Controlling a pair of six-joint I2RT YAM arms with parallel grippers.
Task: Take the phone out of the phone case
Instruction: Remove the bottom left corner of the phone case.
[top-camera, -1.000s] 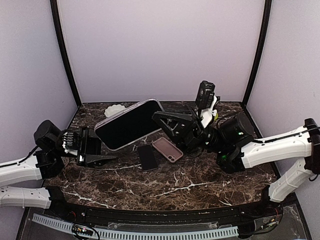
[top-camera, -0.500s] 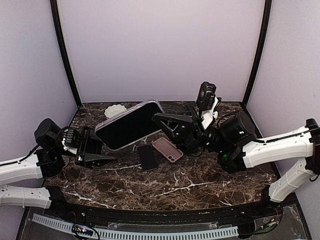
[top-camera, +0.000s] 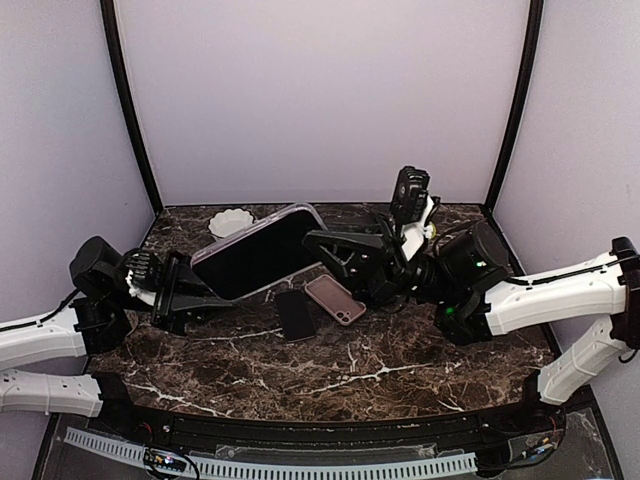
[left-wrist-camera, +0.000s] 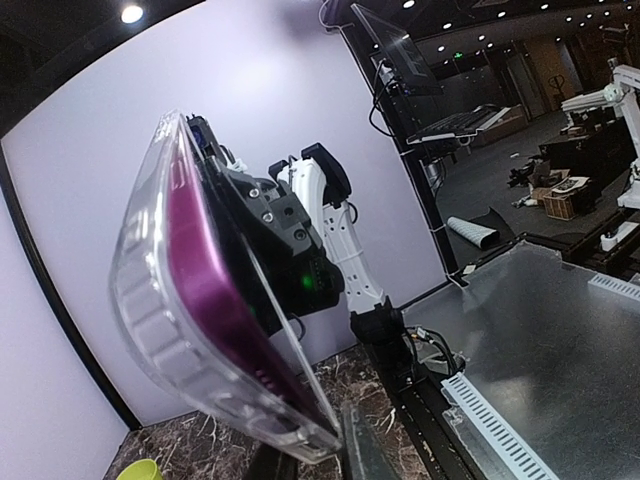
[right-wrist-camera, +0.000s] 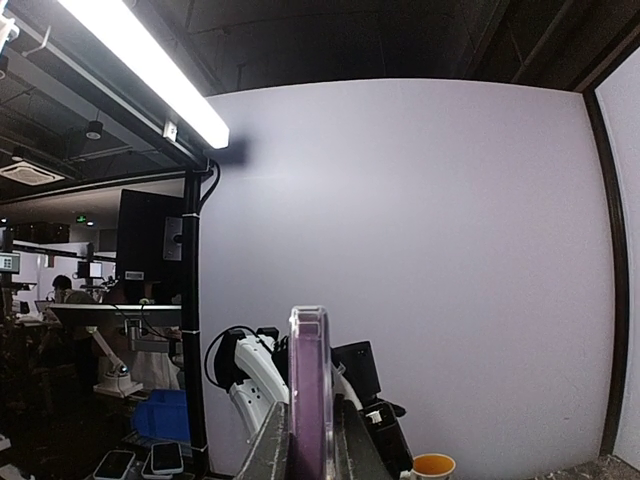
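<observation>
From the top external camera, the phone (top-camera: 262, 255) sits inside its clear phone case (top-camera: 298, 208), dark screen up. The pair hangs tilted above the marble table (top-camera: 400, 370), its 2 o'clock end the higher one. The right gripper (top-camera: 318, 240) is clamped on the case's end at 3 o'clock. The left gripper (top-camera: 208, 296) meets the lower corner at 7 o'clock, its fingers drawn together on the rim. Below the held phone, at about 5 o'clock from it, a small black phone (top-camera: 295, 315) and a pink-backed phone (top-camera: 335, 298) lie flat on the table, just beside each other. A white dish (top-camera: 230, 220) rests at 11 o'clock, partly behind the case.

In the left wrist view, the case (left-wrist-camera: 150, 300) fills the left half, seen nearly edge-on and leaning toward 11 o'clock. The phone's purple back (left-wrist-camera: 210, 290) shows through the clear plastic. The bottom corner of the case drops between the left fingers (left-wrist-camera: 362, 450) at 6 o'clock. They seem to pinch it, though the frame edge cuts off most of the contact.

In the right wrist view, the case (right-wrist-camera: 308, 380) stands upright and edge-on at 6 o'clock. It is squeezed tight between the two right fingers (right-wrist-camera: 270, 450), with the phone inside it.
</observation>
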